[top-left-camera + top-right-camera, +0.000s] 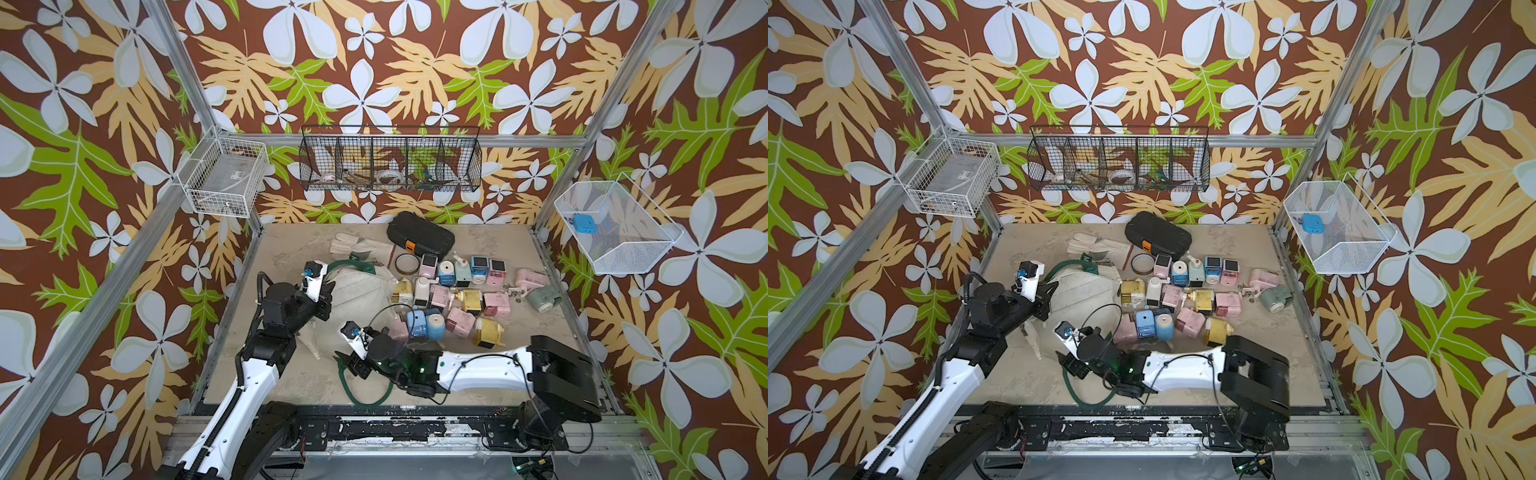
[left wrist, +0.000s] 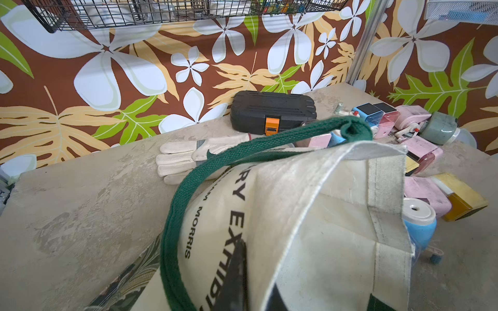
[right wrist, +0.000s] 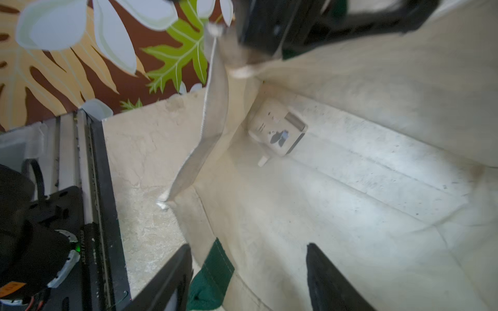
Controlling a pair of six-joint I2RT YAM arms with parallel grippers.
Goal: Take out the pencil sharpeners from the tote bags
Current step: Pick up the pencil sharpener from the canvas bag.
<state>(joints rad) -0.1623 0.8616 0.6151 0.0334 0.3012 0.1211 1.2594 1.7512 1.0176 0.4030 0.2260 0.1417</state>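
Fabric of the tote bag [image 1: 361, 291] [image 1: 1084, 293] is lying slumped on the table [image 1: 286, 374] in both top views, left of centre. The left gripper [image 1: 329, 296] [image 1: 1049, 293] is pinching the bag's raised rim, its jaws clamped tight on the canvas. The right gripper [image 1: 349, 361] [image 1: 1071, 361] is hovering low at the bag's near edge. The pencil sharpeners [image 1: 440, 297] [image 1: 1173, 297] are lying in a pastel heap on the table just right of the bag, many touching one another. A black case [image 1: 419, 239], a pale glove [image 1: 357, 247] and a tape roll [image 1: 406, 263] are sitting farther back, towards the rear wall.

In the left wrist view, one dark finger [image 2: 235, 274] is pressing against the printed canvas and holding the rim up. A green strap [image 2: 215, 164] is looping across the lettering. The case [image 2: 272, 110], the glove [image 2: 188, 159] and several sharpeners [image 2: 420, 159] are showing beyond the bag.

In the right wrist view, the right gripper [image 3: 249, 250] is standing with its jaws well apart, straddling the bag's rim where the strap [image 3: 213, 269] is sewn on. One finger is sitting outside the bag and one inside, and nothing is being gripped. Deep inside the bag, a white sharpener [image 3: 276, 129] is lying on its side in the far corner.
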